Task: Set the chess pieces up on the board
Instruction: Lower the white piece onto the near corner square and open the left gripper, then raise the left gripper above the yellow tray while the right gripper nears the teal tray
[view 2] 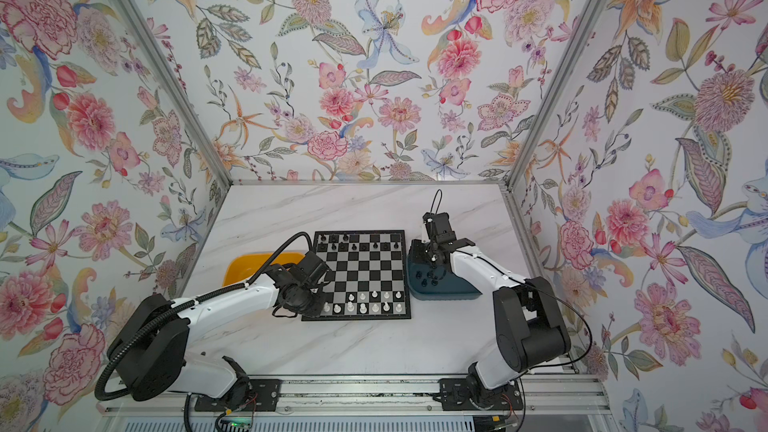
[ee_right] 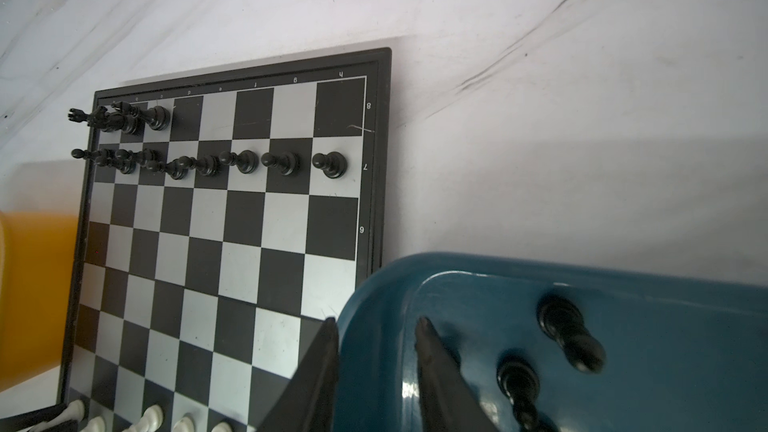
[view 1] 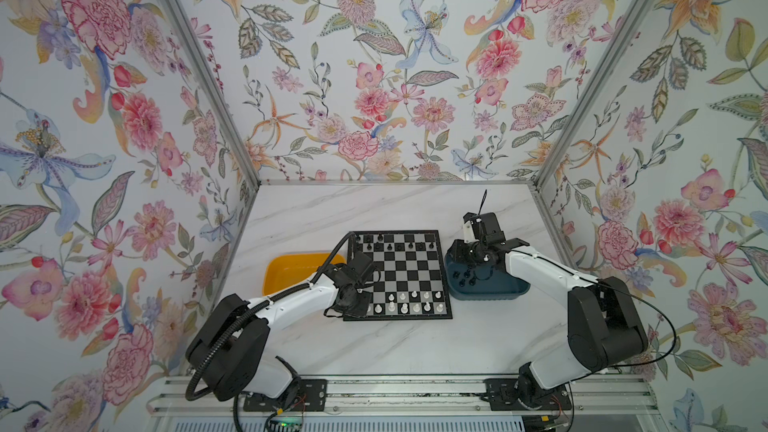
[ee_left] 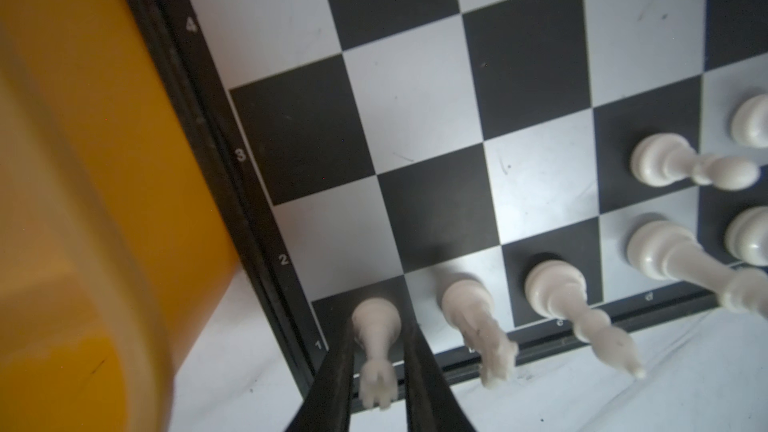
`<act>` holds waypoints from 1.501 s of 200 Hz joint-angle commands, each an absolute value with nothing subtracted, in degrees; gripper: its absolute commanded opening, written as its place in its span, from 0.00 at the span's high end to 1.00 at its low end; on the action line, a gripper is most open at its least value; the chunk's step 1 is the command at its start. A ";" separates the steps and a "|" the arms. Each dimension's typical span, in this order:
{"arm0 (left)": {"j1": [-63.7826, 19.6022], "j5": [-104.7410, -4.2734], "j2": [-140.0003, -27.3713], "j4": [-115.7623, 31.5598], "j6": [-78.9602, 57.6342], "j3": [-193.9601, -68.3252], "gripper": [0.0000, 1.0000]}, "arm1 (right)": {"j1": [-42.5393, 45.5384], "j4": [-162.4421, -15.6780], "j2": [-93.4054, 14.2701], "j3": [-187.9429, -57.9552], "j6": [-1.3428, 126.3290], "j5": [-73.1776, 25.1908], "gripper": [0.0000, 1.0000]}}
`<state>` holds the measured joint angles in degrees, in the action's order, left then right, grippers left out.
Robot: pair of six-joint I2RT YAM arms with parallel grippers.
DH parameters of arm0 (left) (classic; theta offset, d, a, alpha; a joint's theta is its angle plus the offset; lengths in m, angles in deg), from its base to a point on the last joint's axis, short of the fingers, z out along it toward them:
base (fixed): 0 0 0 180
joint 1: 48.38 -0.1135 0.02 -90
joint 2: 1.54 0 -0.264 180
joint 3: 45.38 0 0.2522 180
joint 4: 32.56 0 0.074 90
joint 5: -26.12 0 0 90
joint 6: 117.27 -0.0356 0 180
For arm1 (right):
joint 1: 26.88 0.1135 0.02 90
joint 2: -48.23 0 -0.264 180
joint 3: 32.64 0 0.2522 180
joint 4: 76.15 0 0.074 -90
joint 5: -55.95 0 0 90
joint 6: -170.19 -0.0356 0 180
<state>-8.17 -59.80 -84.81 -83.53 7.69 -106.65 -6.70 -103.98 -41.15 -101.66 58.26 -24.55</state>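
Note:
The board [view 1: 405, 272] lies mid-table with black chess pieces [view 1: 390, 243] on its two far rows and white ones [view 1: 409, 303] on its two near rows. My left gripper [ee_left: 378, 326] is over the board's near left corner. Its thin fingers stand slightly apart on either side of a white rook [ee_left: 376, 317], which is upright on the corner square. A white knight [ee_left: 478, 317] and bishop [ee_left: 561, 292] stand beside it. My right gripper [ee_right: 377, 322] is open, straddling the rim of the dark blue tray [ee_right: 374, 292], with nothing held. Loose black pieces [ee_right: 569, 334] lie in that tray.
A yellow tray [view 1: 291, 272] sits against the board's left edge, close to my left arm. The blue tray [view 1: 498, 288] touches the board's right edge. Flowered walls close in the marble table on three sides.

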 commanded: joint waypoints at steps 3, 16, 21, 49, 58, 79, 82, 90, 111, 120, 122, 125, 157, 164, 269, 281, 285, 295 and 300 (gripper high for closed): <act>-7.51 -59.74 -85.65 -84.15 7.62 -106.42 0.75 | -6.33 -103.36 -41.77 -100.84 57.47 -24.32 0.67; -7.47 -60.09 -85.57 -84.37 7.71 -106.60 0.75 | -6.37 -103.43 -41.77 -100.80 57.46 -24.38 0.67; -7.50 -60.33 -85.49 -84.46 7.71 -106.60 0.74 | -6.34 -103.45 -41.68 -100.80 57.52 -24.38 0.67; -7.47 -60.88 -85.24 -85.04 7.78 -107.19 0.74 | -6.40 -103.36 -41.68 -100.89 57.49 -24.38 0.67; -7.51 -61.13 -85.06 -85.24 7.80 -107.51 0.74 | -6.39 -103.40 -41.63 -100.93 57.49 -24.40 0.67; -7.51 -62.31 -84.47 -86.41 7.71 -108.74 0.74 | -6.38 -103.46 -41.51 -100.89 57.51 -24.47 0.67; -7.50 -62.56 -84.39 -86.62 7.71 -108.94 0.74 | -6.40 -103.45 -41.50 -100.89 57.49 -24.47 0.67; -7.51 -62.97 -84.08 -87.04 7.71 -109.42 0.74 | -6.39 -103.54 -41.52 -100.89 57.45 -24.51 0.67; -7.47 -63.85 -83.33 -87.78 7.62 -110.61 0.74 | -6.36 -103.51 -41.50 -100.95 57.51 -24.48 0.67; -7.42 -63.94 -83.04 -88.05 7.55 -111.19 0.74 | -6.38 -103.53 -41.46 -101.00 57.46 -24.48 0.67; -7.42 -63.96 -83.02 -88.11 7.54 -111.31 0.74 | -6.40 -103.53 -41.49 -101.00 57.50 -24.47 0.67; -7.42 -64.03 -82.94 -88.22 7.54 -111.46 0.74 | -6.40 -103.56 -41.44 -100.98 57.47 -24.47 0.67; -7.33 -65.47 -81.93 -90.01 7.19 -113.89 0.74 | -6.37 -104.05 -41.00 -101.23 57.60 -24.72 0.67; -7.33 -66.06 -81.67 -90.61 6.98 -114.62 0.74 | -6.38 -104.14 -40.89 -101.32 57.66 -24.83 0.67; -15.13 -74.70 -83.05 -86.01 -6.52 -132.88 0.75 | -9.33 -111.75 -37.19 -106.36 59.20 -27.81 0.66; -17.65 -73.99 -81.60 -81.58 -7.63 -132.72 0.76 | -10.11 -113.16 -36.64 -107.19 59.55 -28.19 0.66; -18.55 -73.56 -80.84 -79.93 -7.90 -132.50 0.76 | -10.22 -113.69 -36.51 -107.56 59.71 -28.40 0.66; -20.76 -72.95 -78.93 -75.98 -8.48 -131.43 0.76 | -10.81 -115.44 -36.14 -108.29 60.03 -29.14 0.66; -21.88 -72.70 -77.87 -74.09 -8.82 -130.71 0.75 | -11.15 -116.09 -35.99 -108.51 60.12 -29.49 0.66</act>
